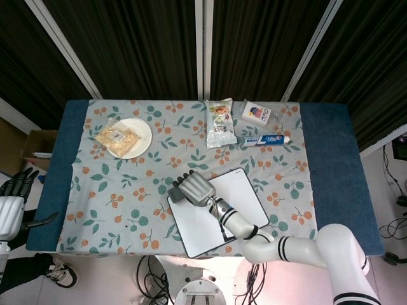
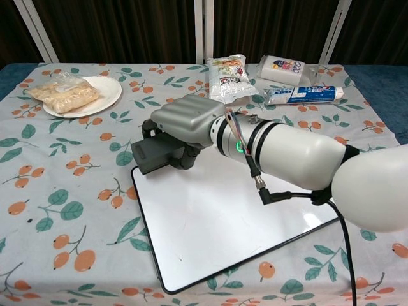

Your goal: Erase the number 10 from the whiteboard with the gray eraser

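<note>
One gray eraser [image 2: 153, 154] gripped under right hand [image 2: 186, 122] fingers [image 2: 180, 155].

The right hand [image 2: 185, 124] and its forearm lie diagonally across the whiteboard [image 2: 217, 223], blocking the board's upper right part and far corner; the gray eraser [image 2: 155, 153] it grips overhangs the board's upper left edge. The board's lower left half, toward the frame bottom, is bare and reachable. Cloth at the left and centre left of the chest view lies open, with the plate [image 2: 105, 99] of food only in the upper left. Along the top, a snack bag [image 2: 227, 78], a box [image 2: 284, 69] and a toothpaste tube [image 2: 303, 94] form a row, seemingly well apart from the board. The left hand [image 1: 11, 203] hangs off the table's left edge.
</note>
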Robot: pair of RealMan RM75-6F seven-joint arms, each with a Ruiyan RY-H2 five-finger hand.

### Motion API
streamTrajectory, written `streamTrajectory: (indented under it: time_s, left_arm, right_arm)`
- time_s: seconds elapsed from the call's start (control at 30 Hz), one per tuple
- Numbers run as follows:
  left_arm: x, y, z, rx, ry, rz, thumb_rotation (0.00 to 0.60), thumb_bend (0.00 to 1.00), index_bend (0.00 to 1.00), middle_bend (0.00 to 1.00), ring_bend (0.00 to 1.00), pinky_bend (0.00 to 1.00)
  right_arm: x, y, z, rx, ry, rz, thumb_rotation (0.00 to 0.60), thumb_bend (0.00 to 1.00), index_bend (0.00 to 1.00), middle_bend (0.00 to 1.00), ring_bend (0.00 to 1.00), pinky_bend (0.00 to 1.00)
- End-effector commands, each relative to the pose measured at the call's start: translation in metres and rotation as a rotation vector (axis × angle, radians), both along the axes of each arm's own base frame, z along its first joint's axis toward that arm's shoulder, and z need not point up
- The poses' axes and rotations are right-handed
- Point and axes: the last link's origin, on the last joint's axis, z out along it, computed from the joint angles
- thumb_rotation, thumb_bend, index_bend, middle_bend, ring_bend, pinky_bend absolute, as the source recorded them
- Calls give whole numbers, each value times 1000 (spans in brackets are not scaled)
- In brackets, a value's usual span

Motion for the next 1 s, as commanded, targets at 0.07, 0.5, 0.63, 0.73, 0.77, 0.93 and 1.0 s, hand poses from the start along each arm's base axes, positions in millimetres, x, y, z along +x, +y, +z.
streamTrajectory:
  time_s: [0.07, 0.5, 0.63, 0.73, 0.77, 0.93, 1.0]
  left_arm:
    - [0, -1, 0, 0, 0, -1, 345, 35, 43, 34, 57, 167]
    - [2, -1, -7, -13, -10, -12, 344, 35, 42, 34, 57, 167]
    - [4, 2, -11, -22, -12, -22, 343, 35, 43, 34, 57, 167]
    - [5, 5, -12, -25, -15, -32, 344, 36, 43, 34, 57, 167]
    - [5, 5, -13, -26, -16, -34, 341, 36, 43, 34, 57, 167]
    - [7, 7, -12, -25, -13, -46, 344, 36, 42, 35, 57, 167]
    - [8, 6, -12, -26, -13, -46, 343, 36, 42, 34, 57, 167]
  right_arm:
    - [-3, -10, 22, -42, -56, -23, 600, 412, 560, 471, 408, 464]
    - [-135, -6, 159, -240, -20, -138, 600, 411, 560, 469, 408, 462]
    - [-206, -3, 184, -287, 57, -280, 600, 411, 560, 470, 408, 462]
    - [-237, 2, 186, -269, 97, -332, 600, 412, 560, 469, 408, 462]
    - [-245, 5, 185, -261, 111, -343, 600, 412, 559, 469, 408, 462]
    - [-267, 9, 178, -237, 125, -366, 600, 411, 546, 457, 408, 457]
    - [-269, 9, 175, -229, 125, -369, 600, 411, 538, 453, 408, 455]
